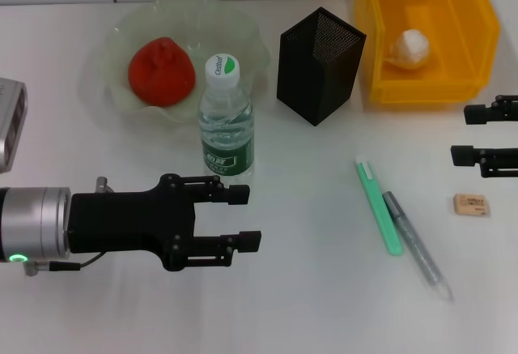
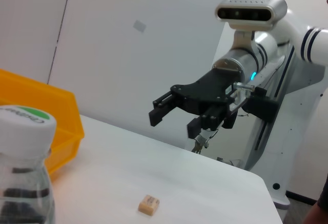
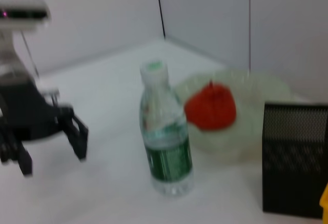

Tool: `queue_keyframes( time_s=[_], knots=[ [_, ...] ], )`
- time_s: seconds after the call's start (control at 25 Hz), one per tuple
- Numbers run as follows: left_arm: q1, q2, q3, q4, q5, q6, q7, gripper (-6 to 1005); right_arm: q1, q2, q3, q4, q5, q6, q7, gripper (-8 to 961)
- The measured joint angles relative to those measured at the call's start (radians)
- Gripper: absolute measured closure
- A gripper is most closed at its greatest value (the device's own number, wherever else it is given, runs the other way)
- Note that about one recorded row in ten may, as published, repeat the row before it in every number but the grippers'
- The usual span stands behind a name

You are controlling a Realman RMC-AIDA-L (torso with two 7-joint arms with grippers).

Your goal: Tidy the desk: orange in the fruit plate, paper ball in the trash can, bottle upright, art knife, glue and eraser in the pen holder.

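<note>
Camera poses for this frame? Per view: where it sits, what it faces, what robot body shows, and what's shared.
Head: on the robot's head, looking down at the desk; left gripper open near the bottle, right gripper open at the edge above the eraser.
Left wrist: low by the bottle, facing across to the right gripper, its wrist camera and eraser.
Right wrist: facing back at the bottle, orange, left gripper.
Shared: bottle in all three.

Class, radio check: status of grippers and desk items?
Left gripper open, empty, beside upright bottle. Right gripper open above eraser. Nothing blocking pen holder.
</note>
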Motion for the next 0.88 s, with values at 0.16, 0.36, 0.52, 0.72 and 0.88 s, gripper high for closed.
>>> queue_keyframes(
  time_s=[0.16,0.36,0.52,0.72,0.88],
  knots=[
    [-0.007,0.0,0.0,0.0,0.0,0.001,-0.006,321,-0.003,-0.016,0.054,0.113,0.024,-0.018,-0.062,246],
    [-0.01,0.002,0.0,0.001,0.0,0.006,-0.014,321,-0.005,-0.024,0.059,0.149,0.019,-0.017,-0.078,246],
    [-0.011,0.003,0.0,0.0,-0.003,0.013,-0.016,321,-0.006,-0.024,0.06,0.148,0.019,-0.019,-0.081,245],
    [-0.011,0.003,0.0,0.003,-0.005,0.024,-0.024,321,-0.003,-0.025,0.056,0.145,0.019,-0.014,-0.07,245],
    [-0.01,0.002,0.0,0.011,-0.003,0.029,-0.03,322,-0.001,-0.024,0.053,0.129,0.02,-0.018,-0.049,245]
  ],
)
